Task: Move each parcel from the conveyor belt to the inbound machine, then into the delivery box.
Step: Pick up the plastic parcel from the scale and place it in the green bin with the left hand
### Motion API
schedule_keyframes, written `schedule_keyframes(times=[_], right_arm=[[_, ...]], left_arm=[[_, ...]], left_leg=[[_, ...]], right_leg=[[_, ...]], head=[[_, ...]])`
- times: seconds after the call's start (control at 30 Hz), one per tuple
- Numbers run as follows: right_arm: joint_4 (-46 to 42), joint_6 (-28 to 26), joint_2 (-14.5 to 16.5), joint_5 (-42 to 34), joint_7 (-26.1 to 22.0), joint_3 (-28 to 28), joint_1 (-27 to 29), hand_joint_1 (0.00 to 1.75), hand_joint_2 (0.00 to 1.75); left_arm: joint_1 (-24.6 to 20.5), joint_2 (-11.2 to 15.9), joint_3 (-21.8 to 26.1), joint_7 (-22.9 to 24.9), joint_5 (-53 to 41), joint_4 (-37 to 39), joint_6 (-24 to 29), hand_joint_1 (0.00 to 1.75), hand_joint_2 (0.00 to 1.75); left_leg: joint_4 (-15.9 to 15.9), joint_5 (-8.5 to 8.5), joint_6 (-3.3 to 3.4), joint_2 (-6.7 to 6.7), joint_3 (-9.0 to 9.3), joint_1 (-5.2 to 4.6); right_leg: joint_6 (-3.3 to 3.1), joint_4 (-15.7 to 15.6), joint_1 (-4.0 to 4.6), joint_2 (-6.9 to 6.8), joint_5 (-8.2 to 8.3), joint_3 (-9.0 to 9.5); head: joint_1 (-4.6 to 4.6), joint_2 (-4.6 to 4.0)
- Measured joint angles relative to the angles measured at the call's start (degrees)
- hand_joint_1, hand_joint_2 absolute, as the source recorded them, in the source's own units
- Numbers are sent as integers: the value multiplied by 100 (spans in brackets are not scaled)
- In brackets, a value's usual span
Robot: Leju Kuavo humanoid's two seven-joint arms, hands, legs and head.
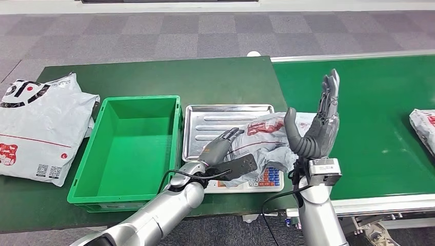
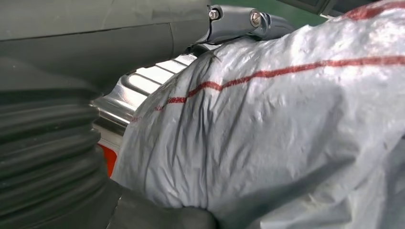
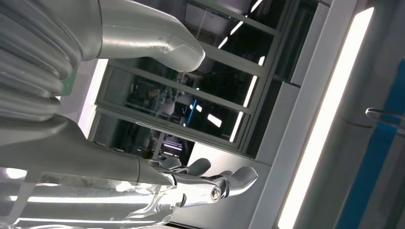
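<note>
My two silver arms rise from the bottom of the head view. My left hand [image 1: 221, 146] reaches forward onto the grey plastic parcel [image 1: 267, 136], fingers laid over its crumpled near side; whether they actually grip it, I cannot tell. In the left wrist view the parcel [image 2: 286, 138], with a thin red line across it, lies right against that hand. The parcel rests on the inbound machine [image 1: 225, 123], a steel tray with a keypad along its near edge, at two o'clock from my left hand. My right hand [image 1: 318, 123] stands upright at three o'clock from the parcel, palm toward it, fingers straight and spread wide, holding nothing. The green delivery box [image 1: 131, 148] sits just beside the machine at nine o'clock. Farther out at nine o'clock a large white parcel [image 1: 38, 128] lies on the dark green table [image 1: 215, 77]. On the conveyor belt [image 1: 374, 102], at three o'clock, another parcel [image 1: 424, 128] lies at the frame's edge.
</note>
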Motion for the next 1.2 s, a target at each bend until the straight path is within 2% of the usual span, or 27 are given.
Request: schedule_keyframes(times=[0.07,0.23,0.4,0.53,0.73,0.83,1.0,1.2], right_arm=[[21,17,12,45,0,0,-16,0,175],[30,116,75,141,0,0,-22,0,175],[31,116,112,147,0,0,-22,0,175],[45,86,140,139,0,0,-24,0,175],[124,21,145,58,0,0,-39,0,175],[150,-9,144,8,0,0,-39,0,175],[153,-20,143,-45,0,0,-34,0,175],[155,-20,143,-56,0,0,-34,0,175]], left_arm=[[5,0,-4,-75,20,26,216,175,175],[51,0,-4,-471,4,44,1214,175,175],[102,0,19,-634,18,43,1566,175,175],[222,0,175,-1173,457,-63,2008,175,175],[425,6,598,-2271,1632,-511,2318,175,175],[460,51,873,-2637,1994,-704,2549,175,175],[464,227,1386,-2820,2148,-1001,2730,175,175],[478,306,1599,-2836,2153,-1159,2730,175,175]], left_leg=[[0,2,-1,0,0,0],[0,3,-2,0,-1,0],[0,4,-3,0,-4,0],[0,4,-3,-2,-10,0],[0,4,-3,-4,-25,0],[0,4,-3,-3,-27,0],[0,7,-3,-6,-27,2],[0,9,-3,-12,-31,1]], right_leg=[[-1,0,0,1,1,-1],[-2,0,0,1,2,-3],[-2,2,0,1,2,-5],[-2,2,0,-1,2,-11],[-2,3,0,-3,2,-24],[-2,4,1,-2,2,-27],[-2,6,2,-7,2,-29],[-2,7,0,-11,2,-30]], head=[[0,-1],[-1,0],[0,-1],[0,-1],[0,-1],[0,-2],[-2,0],[0,-1]])
